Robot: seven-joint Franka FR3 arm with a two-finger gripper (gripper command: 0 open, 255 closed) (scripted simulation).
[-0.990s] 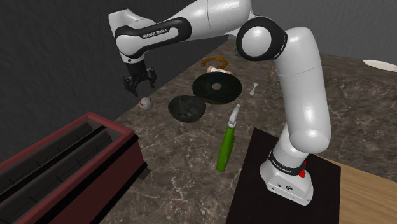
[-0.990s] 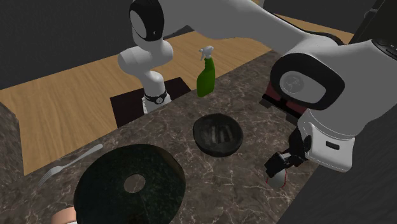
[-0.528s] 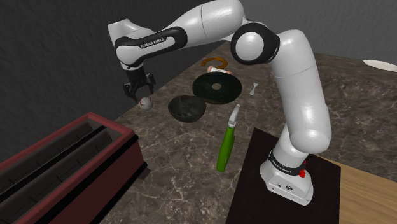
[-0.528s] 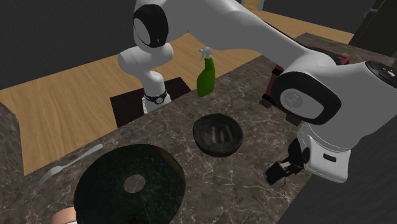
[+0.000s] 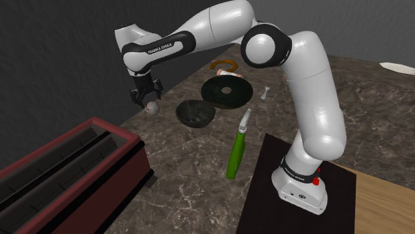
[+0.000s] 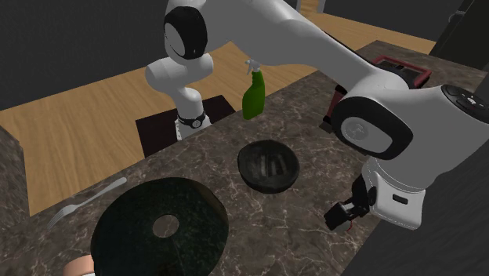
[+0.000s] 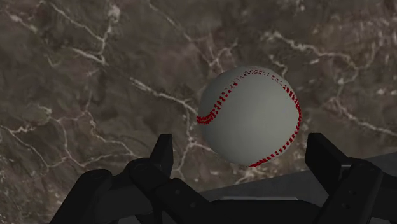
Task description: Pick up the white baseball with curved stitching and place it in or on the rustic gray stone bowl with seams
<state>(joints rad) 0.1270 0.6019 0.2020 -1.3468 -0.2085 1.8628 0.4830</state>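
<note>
Baseball (image 5: 152, 109) partly behind the hand (image 5: 147, 101), shoulder view.

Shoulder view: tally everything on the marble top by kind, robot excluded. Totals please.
Baseball: 1
Bowl: 1
Black disc with a hole: 1
Green spray bottle: 1
Fork: 1
Orange curved piece, kind unclear: 1
Red bin: 1
White dish, cut off at the frame edge: 1
White and pinkish-orange item behind the black disc, kind unclear: 1
Total: 9
</note>
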